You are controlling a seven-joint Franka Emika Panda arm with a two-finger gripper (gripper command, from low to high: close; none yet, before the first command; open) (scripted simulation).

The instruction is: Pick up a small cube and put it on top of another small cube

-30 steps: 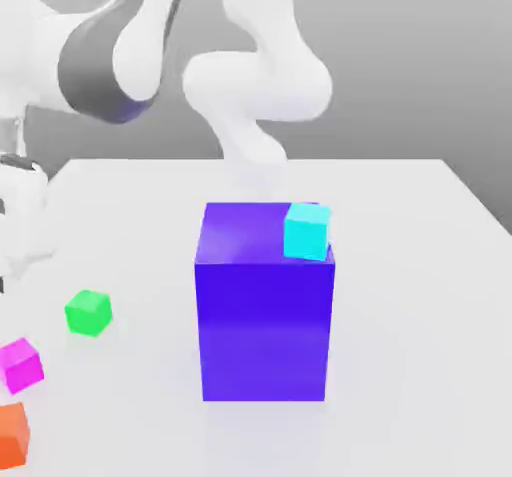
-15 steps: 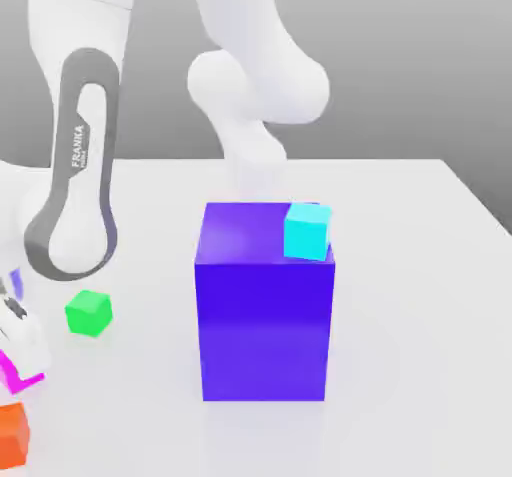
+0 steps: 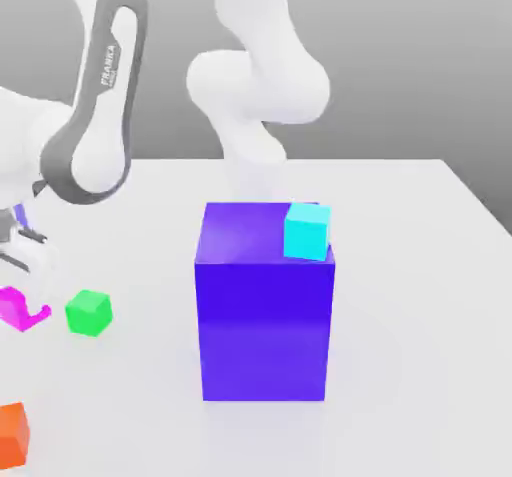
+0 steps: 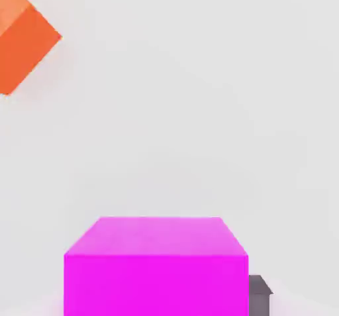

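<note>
Grasping one pink cube (image 3: 12, 308) in one gripper (image 3: 26, 300), off to the exterior view's left of one blue box (image 3: 264, 315); that same side, one green cube (image 3: 88, 313), one orange cube (image 3: 12, 437); atop the box, one cyan cube (image 3: 306, 233); beneath, white table (image 3: 420, 345); behind, grey backdrop (image 3: 400, 65)

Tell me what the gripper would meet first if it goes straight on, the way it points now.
Probably the table: the gripper points down with the magenta cube in its grip, so the cube's underside would likely touch first, though depth is unclear.
</note>
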